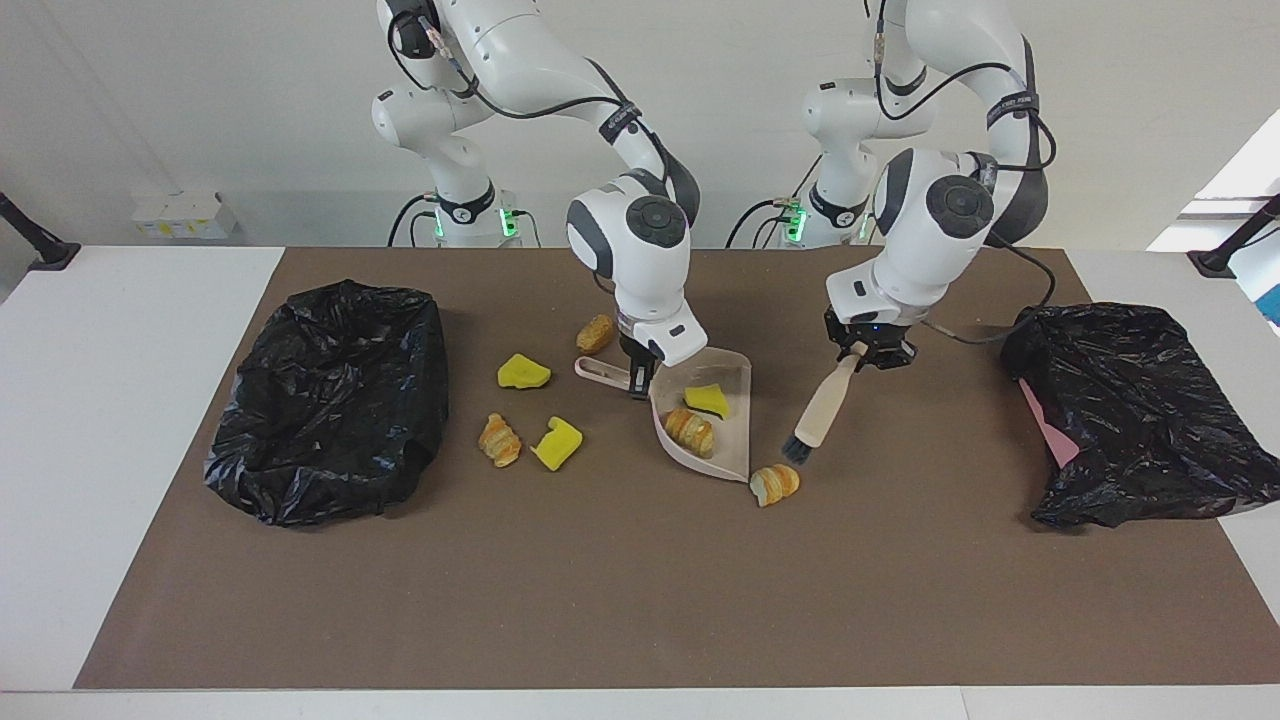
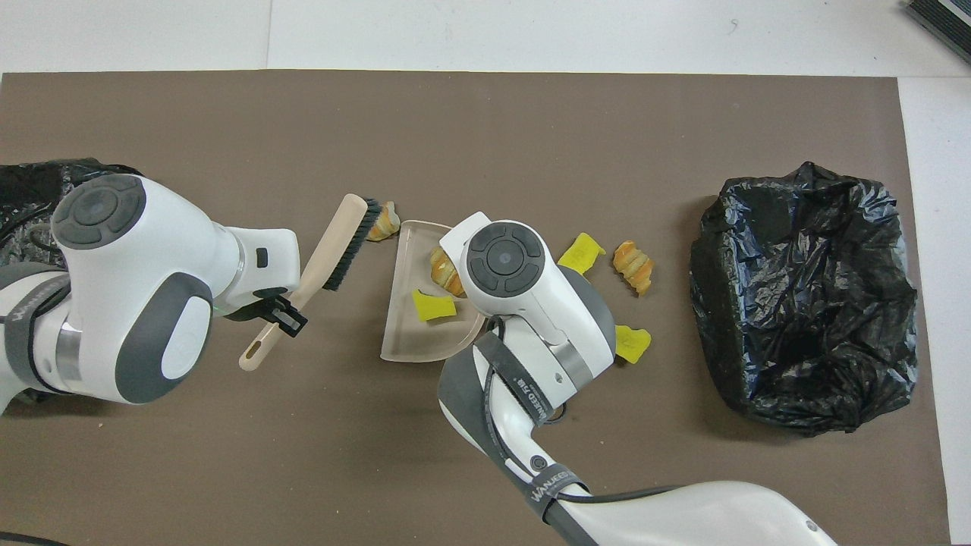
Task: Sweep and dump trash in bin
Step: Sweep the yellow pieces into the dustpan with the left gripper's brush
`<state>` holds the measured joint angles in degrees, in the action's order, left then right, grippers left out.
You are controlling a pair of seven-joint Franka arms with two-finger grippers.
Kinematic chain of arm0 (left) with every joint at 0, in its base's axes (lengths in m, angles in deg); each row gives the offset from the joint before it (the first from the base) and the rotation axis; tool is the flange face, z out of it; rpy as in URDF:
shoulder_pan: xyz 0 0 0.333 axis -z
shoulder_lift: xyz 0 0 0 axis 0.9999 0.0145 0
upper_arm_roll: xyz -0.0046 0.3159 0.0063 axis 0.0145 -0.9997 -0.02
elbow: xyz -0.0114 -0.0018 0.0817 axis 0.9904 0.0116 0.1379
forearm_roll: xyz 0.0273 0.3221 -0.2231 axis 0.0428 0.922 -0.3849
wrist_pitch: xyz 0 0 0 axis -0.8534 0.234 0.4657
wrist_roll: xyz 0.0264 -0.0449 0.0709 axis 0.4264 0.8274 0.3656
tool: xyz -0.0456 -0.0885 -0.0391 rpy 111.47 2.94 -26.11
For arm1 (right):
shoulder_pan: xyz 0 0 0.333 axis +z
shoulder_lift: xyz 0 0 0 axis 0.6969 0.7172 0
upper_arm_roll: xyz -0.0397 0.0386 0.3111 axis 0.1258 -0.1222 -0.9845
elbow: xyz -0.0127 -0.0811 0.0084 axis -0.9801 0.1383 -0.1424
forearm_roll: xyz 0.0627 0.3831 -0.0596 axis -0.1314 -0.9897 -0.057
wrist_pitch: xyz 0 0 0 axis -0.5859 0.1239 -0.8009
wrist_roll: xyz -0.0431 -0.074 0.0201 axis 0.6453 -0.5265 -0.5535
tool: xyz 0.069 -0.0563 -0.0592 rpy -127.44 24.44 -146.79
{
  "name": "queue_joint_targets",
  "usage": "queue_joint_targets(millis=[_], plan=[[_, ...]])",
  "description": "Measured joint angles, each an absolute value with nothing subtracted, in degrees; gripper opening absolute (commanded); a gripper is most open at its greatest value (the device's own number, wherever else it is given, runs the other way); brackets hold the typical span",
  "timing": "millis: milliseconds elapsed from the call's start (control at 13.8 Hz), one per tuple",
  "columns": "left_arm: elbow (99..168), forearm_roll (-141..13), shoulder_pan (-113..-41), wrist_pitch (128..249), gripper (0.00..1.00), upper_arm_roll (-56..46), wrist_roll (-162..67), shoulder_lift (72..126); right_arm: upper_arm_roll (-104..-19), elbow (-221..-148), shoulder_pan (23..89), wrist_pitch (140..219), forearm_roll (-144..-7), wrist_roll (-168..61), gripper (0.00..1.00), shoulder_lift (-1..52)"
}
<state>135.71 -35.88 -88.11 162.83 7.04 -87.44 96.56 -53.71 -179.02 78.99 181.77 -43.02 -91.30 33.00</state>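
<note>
left hand (image 1: 868, 352) gripping brush (image 1: 822, 410), right hand (image 1: 637, 378) gripping dustpan (image 1: 735, 375)

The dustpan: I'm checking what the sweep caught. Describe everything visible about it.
The dustpan is beige, plastic-looking, with a shallow scoop and a thin handle. It rests on the brown mat, mid-table. The right claw grips its handle. Inside lie one yellow chunk and one striped bread piece; another bread piece lies just outside its lip.
</note>
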Motion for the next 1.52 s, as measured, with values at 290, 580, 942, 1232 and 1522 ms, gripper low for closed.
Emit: queue_joint_targets(millis=[290,580,942,1232,1522], plan=[[127.86,-23.79,-88.02,163.56,0.0,7.42,-87.24,106.24,-53.68,-179.02,78.99,181.3,-43.02,-90.89,0.0,32.92],[125.88,-16.6,-83.45,163.39,0.0,7.95,-83.92,110.0,-53.67,-179.02,78.99,181.13,-43.02,-90.75,0.0,32.89],[125.54,-17.52,-80.43,152.82,0.0,8.6,-82.83,108.86,-53.67,-179.02,78.99,180.87,-43.02,-90.65,0.0,32.76],[127.63,-39.23,-81.0,143.93,0.0,8.13,-82.42,103.69,-53.67,-179.02,78.99,180.65,-43.02,-90.54,0.0,32.73],[133.22,-53.83,-82.01,146.2,0.0,7.84,-80.73,101.5,-53.67,-179.02,78.99,180.65,-43.02,-90.53,0.0,32.73]])
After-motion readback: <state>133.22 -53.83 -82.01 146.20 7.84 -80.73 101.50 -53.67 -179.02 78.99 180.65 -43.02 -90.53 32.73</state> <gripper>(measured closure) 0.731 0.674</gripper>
